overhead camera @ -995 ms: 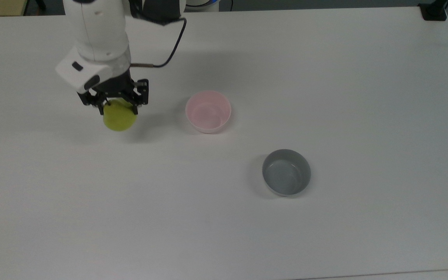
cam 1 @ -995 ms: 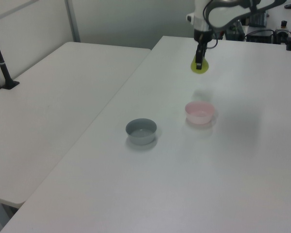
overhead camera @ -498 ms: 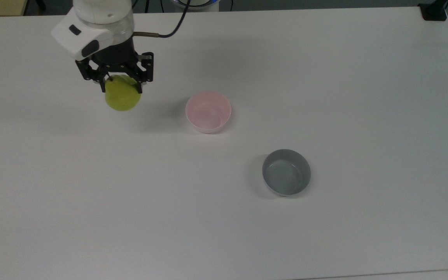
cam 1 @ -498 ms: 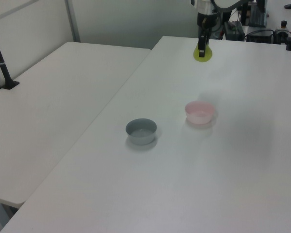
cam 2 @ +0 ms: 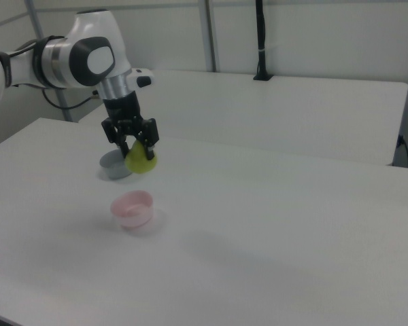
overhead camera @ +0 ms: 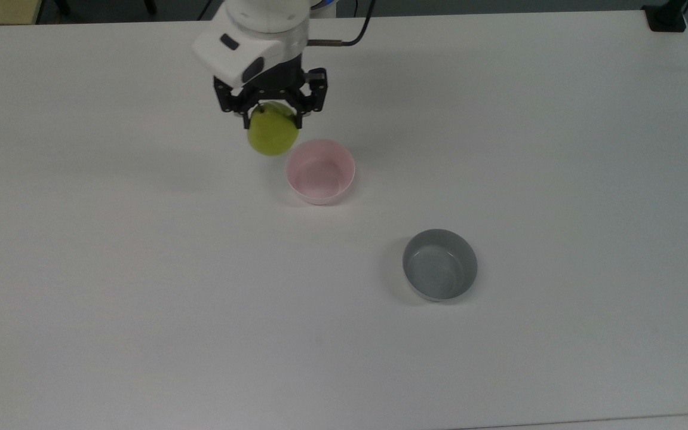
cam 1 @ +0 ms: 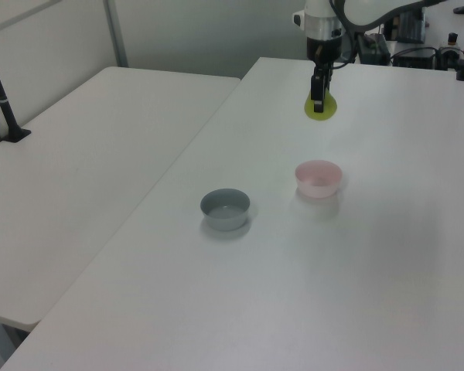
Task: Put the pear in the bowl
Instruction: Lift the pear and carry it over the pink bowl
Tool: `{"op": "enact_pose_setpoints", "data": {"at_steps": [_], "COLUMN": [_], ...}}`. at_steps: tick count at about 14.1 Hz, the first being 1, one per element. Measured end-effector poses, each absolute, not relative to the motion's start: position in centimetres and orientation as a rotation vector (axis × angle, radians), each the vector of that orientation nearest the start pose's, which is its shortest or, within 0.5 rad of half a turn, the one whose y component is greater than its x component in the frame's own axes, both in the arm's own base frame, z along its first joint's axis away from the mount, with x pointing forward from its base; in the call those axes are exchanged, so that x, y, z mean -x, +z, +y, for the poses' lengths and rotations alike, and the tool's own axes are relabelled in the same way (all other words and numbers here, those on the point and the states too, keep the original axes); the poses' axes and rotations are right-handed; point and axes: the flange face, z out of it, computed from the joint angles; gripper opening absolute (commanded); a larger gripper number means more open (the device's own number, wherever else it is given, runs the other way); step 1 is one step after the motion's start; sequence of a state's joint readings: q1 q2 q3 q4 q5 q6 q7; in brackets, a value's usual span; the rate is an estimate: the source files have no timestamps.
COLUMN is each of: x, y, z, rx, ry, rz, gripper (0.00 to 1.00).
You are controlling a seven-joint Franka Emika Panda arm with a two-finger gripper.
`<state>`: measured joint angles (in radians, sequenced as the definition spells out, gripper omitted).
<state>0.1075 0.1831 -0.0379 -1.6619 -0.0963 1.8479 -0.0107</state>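
While claw (overhead camera: 272, 122) grips pear (overhead camera: 272, 137), bowl (overhead camera: 320, 171) beside

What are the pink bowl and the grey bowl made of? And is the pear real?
The pink bowl looks like smooth plastic: thin even walls with a soft sheen. The grey bowl looks like the same kind, with glints of light inside, though glazed ceramic is possible. The pear, held in the pincer, has glossy, very even yellow-green skin, so it may be a plastic toy; I cannot be sure.

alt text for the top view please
A robot arm's pincer holds a yellow-green pear above a white table, just off the rim of a pink bowl. A grey bowl sits farther toward the top view's lower right.
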Motion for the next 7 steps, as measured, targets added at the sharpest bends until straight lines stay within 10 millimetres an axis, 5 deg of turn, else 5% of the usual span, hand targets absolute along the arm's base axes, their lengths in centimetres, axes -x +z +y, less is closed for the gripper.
{"op": "enact_pose_setpoints", "data": {"at_steps": [4,7], "x": [-59.9,-59.1], "y": [48.0,44.7], "z": [6.3,7.0], "rx": [3.233,3.229], "ry": [0.062,0.105], "rz": [-0.230,-0.262], "gripper": [0.38,0.38]}}
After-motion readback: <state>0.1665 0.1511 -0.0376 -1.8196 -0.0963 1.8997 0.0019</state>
